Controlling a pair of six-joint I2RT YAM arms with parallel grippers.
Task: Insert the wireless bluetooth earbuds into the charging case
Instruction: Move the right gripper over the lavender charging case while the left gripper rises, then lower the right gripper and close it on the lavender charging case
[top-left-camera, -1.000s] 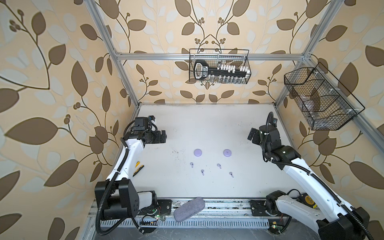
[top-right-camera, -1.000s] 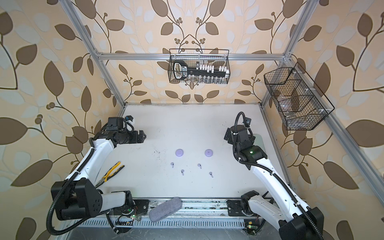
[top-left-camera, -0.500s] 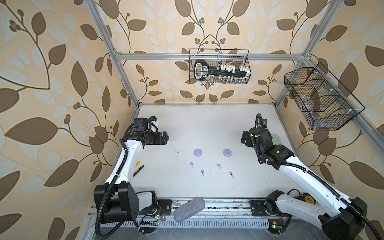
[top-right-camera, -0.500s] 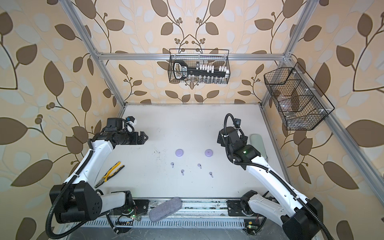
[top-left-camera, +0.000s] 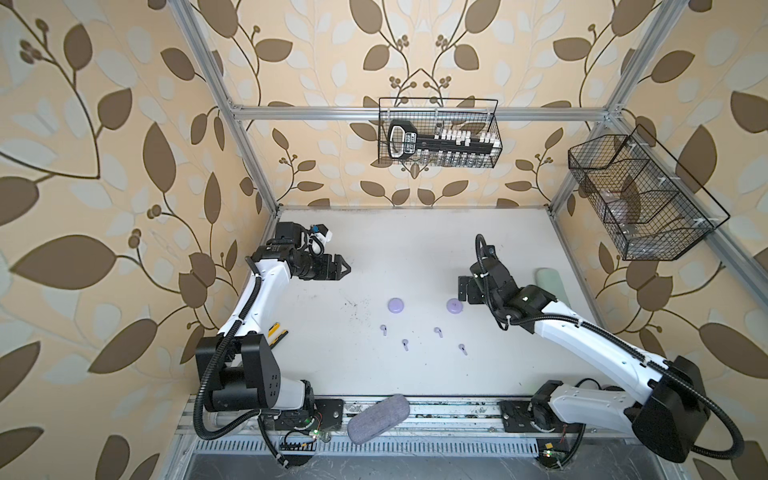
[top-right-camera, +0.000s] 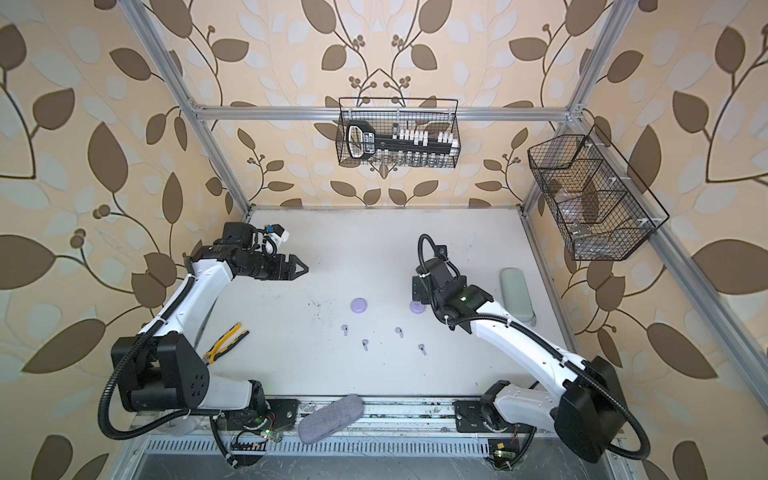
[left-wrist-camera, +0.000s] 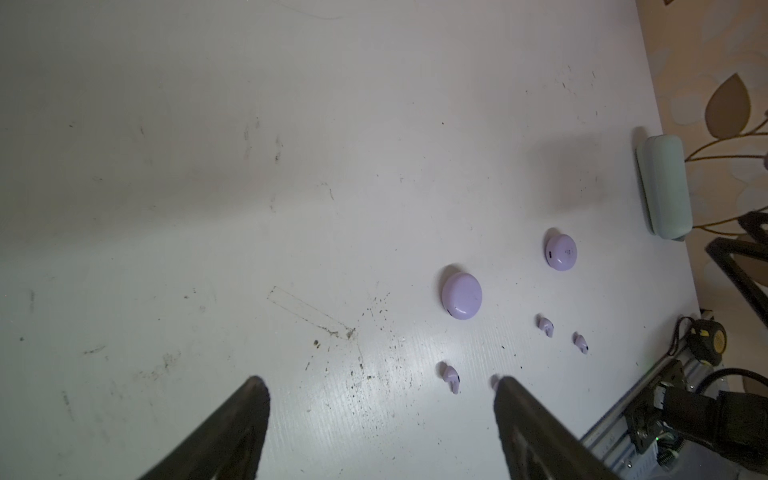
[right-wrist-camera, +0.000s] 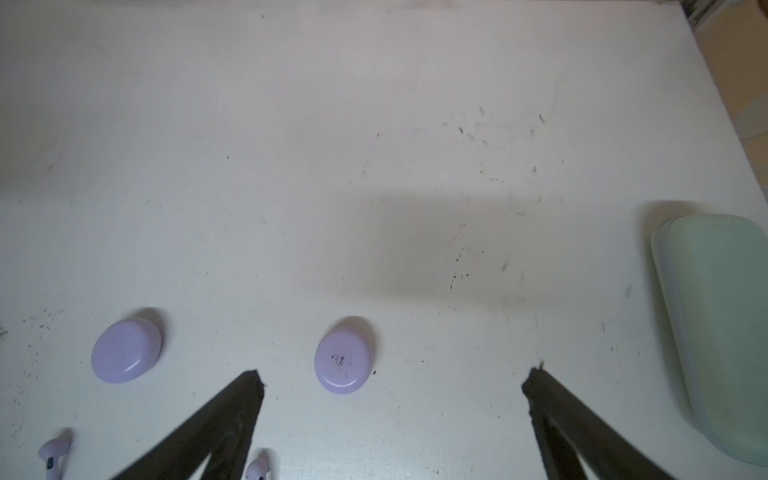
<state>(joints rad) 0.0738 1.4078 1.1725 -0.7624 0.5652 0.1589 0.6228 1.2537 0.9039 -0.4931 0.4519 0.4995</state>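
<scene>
Two round lavender charging cases lie shut mid-table, the left case (top-left-camera: 395, 305) (left-wrist-camera: 462, 296) and the right case (top-left-camera: 454, 306) (right-wrist-camera: 343, 359). Several tiny lavender earbuds lie loose in front of them, among them one earbud (top-left-camera: 383, 329), a second (top-left-camera: 405, 344) and a third (top-left-camera: 437, 331). My left gripper (top-left-camera: 347, 269) (left-wrist-camera: 379, 380) hovers open and empty, back-left of the cases. My right gripper (top-left-camera: 463, 289) (right-wrist-camera: 394, 374) hangs open and empty just behind the right case. In the left wrist view a finger half hides one earbud (left-wrist-camera: 494, 380).
A mint-green oblong case (top-right-camera: 517, 295) lies by the right wall. Yellow-handled pliers (top-right-camera: 226, 338) lie at the left edge under the left arm. A grey pouch (top-left-camera: 378, 417) rests on the front rail. Wire baskets (top-left-camera: 438, 133) hang on the back and right walls.
My right arm has swung from the right wall toward the middle, coming close behind the right case and uncovering the mint-green case. My left gripper has edged a little toward the middle.
</scene>
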